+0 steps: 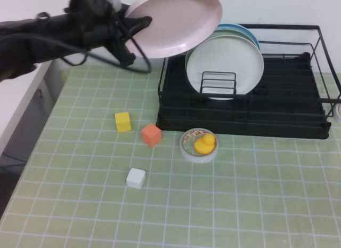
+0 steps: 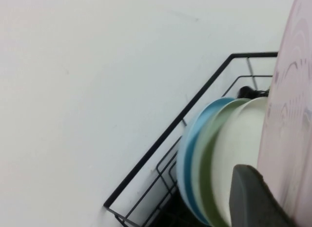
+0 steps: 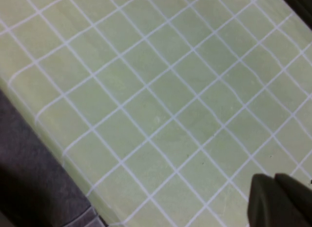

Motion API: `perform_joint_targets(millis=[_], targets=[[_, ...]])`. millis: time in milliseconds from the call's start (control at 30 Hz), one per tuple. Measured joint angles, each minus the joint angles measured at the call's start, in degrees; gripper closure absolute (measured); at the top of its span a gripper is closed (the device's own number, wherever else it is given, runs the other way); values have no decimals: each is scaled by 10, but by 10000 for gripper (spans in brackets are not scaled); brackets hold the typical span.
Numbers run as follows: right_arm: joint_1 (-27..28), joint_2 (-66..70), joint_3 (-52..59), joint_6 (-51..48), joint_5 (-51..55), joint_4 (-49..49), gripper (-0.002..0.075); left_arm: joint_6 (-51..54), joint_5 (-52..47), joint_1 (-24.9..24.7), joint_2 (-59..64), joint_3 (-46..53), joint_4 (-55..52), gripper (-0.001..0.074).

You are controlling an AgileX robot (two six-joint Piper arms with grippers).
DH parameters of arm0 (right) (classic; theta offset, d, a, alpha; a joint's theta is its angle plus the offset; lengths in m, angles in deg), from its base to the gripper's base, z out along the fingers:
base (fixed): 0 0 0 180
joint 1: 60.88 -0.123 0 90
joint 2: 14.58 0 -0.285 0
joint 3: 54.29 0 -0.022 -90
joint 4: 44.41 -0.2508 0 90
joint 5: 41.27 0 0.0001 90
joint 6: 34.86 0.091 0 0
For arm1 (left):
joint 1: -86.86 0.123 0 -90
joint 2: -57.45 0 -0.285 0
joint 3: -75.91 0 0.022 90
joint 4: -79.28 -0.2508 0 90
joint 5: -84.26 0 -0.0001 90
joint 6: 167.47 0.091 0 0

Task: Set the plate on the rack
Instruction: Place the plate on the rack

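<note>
The left gripper pinches the left rim of the pale pink plate, holding it in the air, tilted, above the rack's left end, so the plate reaches from the gripper over the cream-white plate and the light blue plate standing upright in the rack. The right gripper, fingers pressed together and holding nothing, hangs over the green gridded mat near one of its edges.
</note>
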Motion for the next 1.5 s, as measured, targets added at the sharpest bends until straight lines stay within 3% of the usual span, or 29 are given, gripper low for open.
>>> perform_joint_targets(millis=[233, 433, 667, 1100, 1200, 1400, 1500], targets=[[0, 0, 8, 4, -16, 9, 721, -13, 0, -16, 147, -147, 0, 620], [0, 0, 11, 5, -30, 9, 721, 0, 13, -45, 228, -211, 0, 620], [0, 0, 30, 9, -42, 18, 722, 64, 33, -69, 264, -230, 0, 620], [1, 0, 30, 12, -49, 21, 724, 60, 28, -69, 265, -234, 0, 620], [1, 0, 30, 12, -49, 21, 725, 50, 15, -69, 265, -234, 0, 575], [1, 0, 30, 12, -49, 22, 725, 43, -5, -68, 265, -234, 0, 376], [1, 0, 30, 12, -51, 22, 725, 62, -9, -68, 264, -234, 0, 353]])
